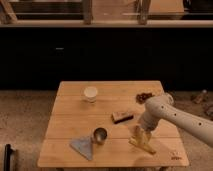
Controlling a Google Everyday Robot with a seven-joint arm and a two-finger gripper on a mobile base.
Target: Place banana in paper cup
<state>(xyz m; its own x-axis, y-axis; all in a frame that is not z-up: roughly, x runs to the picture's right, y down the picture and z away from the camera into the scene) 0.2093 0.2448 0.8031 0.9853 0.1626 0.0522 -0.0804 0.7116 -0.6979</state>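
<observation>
The yellow banana [143, 144] lies on the wooden table [70, 125] near its front right. My gripper [140, 134] points down right over the banana's near end, at the tip of the white arm [167, 112] that reaches in from the right. The white paper cup [90, 93] stands upright at the back of the table, left of centre, well away from the gripper.
A dark rectangular block [122, 116] lies mid-table, just left of the arm. A shiny metal cup [100, 135] stands front centre beside a grey-blue cloth [82, 146]. A brown snack item [144, 97] sits at the back right. A dark counter runs behind the table.
</observation>
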